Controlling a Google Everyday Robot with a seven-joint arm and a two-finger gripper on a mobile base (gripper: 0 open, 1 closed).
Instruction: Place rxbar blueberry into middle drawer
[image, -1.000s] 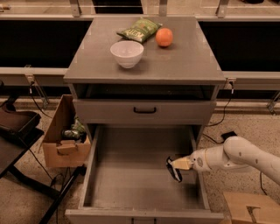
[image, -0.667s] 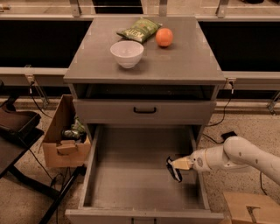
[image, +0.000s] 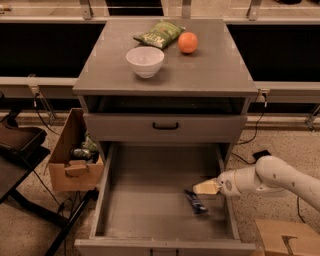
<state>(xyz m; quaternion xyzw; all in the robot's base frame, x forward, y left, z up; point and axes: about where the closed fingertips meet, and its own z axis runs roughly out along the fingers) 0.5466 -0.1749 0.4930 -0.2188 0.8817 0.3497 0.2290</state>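
Grey table (image: 200, 70) with drawers fills the middle of the room, and the middle drawer (image: 145, 200) is pulled right out towards me. Its plain floor is open from above, which is what a drop-off needs. The shallower drawer (image: 125, 127) above it, with the black handle, is closed, so it does not overhang the opening.

A white arm (image: 280, 177) comes in from the right and reaches low over the drawer's right wall. I take that as the short way in, with no need to go round the front. A cardboard box (image: 65, 160) stands on the floor just beside the drawer's left wall, out of the arm's path.

On the table top a white bowl (image: 145, 61), a green bag (image: 159, 34) and an orange (image: 187, 42) sit well apart from the work below.

The gripper (image: 206, 187) hangs inside the drawer near the right wall, pointing left. Just below its tip is the bar (image: 196, 201), dark and slanted, low over the drawer floor or on it. The gripper is open and free of the bar. The bar is within the drawer walls, so the placing looks all but done.
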